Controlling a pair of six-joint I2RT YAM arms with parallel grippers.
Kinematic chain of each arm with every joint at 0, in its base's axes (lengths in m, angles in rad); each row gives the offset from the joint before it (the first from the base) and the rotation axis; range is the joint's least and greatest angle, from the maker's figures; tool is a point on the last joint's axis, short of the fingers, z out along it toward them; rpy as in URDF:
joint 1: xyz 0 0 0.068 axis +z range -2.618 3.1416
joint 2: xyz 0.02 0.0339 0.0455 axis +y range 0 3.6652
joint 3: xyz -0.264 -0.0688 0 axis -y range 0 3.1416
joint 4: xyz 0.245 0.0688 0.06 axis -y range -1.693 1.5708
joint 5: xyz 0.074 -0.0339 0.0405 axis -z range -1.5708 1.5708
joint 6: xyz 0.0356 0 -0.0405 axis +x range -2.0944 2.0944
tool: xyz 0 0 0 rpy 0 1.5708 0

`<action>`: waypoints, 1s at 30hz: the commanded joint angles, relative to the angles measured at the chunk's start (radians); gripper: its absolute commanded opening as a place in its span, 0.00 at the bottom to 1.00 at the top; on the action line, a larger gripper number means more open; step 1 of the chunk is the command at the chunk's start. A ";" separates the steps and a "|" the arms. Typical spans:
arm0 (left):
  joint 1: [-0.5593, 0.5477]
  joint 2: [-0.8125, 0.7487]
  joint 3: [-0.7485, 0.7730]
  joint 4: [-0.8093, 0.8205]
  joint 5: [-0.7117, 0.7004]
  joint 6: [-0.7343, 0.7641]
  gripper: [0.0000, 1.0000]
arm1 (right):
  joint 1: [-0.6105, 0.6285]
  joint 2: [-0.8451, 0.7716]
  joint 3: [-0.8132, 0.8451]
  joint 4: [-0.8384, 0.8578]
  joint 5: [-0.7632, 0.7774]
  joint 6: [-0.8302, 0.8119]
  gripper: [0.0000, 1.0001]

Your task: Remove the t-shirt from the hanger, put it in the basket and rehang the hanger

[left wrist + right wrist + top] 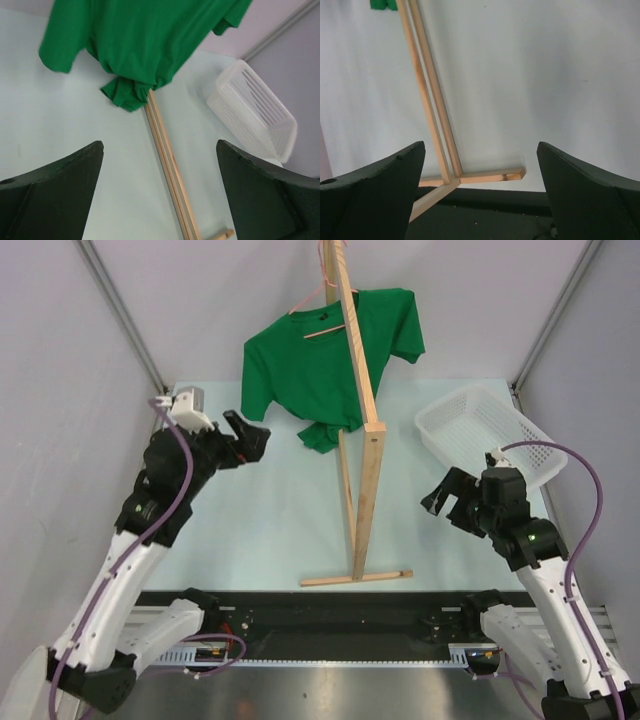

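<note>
Green t-shirt [320, 365] hem-down on pink hanger [325, 330], hook uppermost

Bright, even, diffuse light; soft faint shadows; wrist views slightly blurred.

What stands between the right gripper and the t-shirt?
The wooden rack stands between the right gripper and the t-shirt, as the top view shows.

Both my arms up and forward, my left gripper [252, 437] and right gripper [440, 498] wide-jawed, empty.
</note>
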 commanded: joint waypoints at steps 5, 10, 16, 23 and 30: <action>0.191 0.263 0.157 0.340 0.129 0.164 1.00 | 0.021 0.004 0.141 0.001 -0.177 -0.222 1.00; 0.215 0.486 0.319 0.494 0.187 0.314 1.00 | 0.021 0.010 0.188 -0.031 -0.197 -0.290 1.00; 0.219 0.714 0.647 0.517 0.302 0.536 1.00 | 0.021 -0.033 0.205 -0.048 -0.230 -0.245 1.00; 0.277 0.935 0.921 0.486 0.505 0.609 0.89 | 0.023 -0.066 0.285 -0.122 -0.233 -0.189 1.00; 0.285 1.113 1.093 0.590 0.622 0.515 0.84 | 0.021 -0.086 0.316 -0.154 -0.279 -0.123 1.00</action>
